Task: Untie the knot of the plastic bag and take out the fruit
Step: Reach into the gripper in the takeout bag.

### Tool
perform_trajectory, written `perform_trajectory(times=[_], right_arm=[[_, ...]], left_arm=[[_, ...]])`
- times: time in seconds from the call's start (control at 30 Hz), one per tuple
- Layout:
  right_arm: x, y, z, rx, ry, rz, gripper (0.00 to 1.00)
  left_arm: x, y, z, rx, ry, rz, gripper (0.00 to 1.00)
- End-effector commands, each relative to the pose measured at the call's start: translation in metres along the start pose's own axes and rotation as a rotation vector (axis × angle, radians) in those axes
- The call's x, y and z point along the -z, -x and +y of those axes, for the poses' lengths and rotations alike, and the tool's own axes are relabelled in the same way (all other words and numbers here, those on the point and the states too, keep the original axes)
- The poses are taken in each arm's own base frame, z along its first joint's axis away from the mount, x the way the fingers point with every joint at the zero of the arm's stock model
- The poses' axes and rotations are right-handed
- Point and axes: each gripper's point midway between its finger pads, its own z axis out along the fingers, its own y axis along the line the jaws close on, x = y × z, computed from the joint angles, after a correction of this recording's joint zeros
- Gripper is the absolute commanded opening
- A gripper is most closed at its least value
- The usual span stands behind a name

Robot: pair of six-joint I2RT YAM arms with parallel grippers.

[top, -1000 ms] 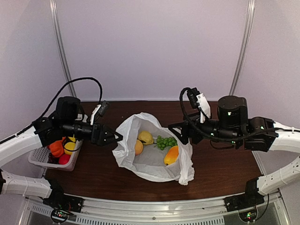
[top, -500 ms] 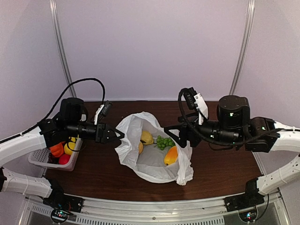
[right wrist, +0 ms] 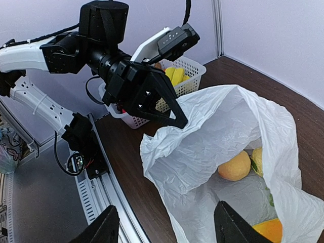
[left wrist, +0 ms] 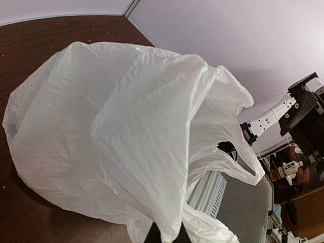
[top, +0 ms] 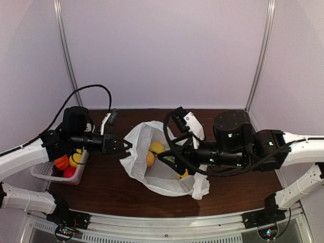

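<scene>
White and crinkly, the thin translucent plastic bag (top: 135, 154) is lying in the middle of the dark brown wooden table (top: 111, 190), with its mouth gaping upward. Inside it the fruit is showing. A yellow lemon (top: 157, 147) is resting toward the far wall, a round orange peach (top: 150, 159) is sitting just beside it, and a sliver of a yellow-orange mango (top: 181, 174) is peeking out from under my right arm. I am pinching the bag's left rim with my left pincer (top: 126, 146). Its fingers are closed tight, and in my left wrist view a single fold of the white plastic is caught between the tips at the bottom edge. I am holding my right pincer (right wrist: 167, 206) over the open mouth with its fingers spread wide and nothing between them. Whether they are brushing the plastic I cannot tell. A white slatted plastic basket (top: 46, 174) is standing at the left edge of the table, well apart from the bag and partly under my left arm. It is carrying yellow bananas (right wrist: 174, 76), a ribbed orange fruit (top: 61, 161) and a red apple (top: 69, 172). Pale lilac walls are closing in the table at the back and sides.
</scene>
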Motion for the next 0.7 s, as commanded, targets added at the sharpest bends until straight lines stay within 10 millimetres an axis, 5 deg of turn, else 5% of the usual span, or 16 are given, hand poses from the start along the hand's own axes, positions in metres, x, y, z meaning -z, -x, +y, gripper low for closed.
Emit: perform_trajectory(times=[0.0,0.4,0.67], right_arm=[[-0.027,-0.026,0.001,0.022,-0.063,0.109,0.61],[-0.068,-0.093,-0.038,0.190,-0.285,0.374,0.55],[-0.078,-0.145,-0.086,0.237,-0.405,0.563,0.50]], left_arm=[[0.004,0.006,-0.008,-0.032,-0.019,-0.042,0.00],[0.008,0.003,-0.010,-0.035,-0.025,-0.042,0.00],[0.008,0.003,-0.009,-0.038,-0.018,-0.046,0.00]])
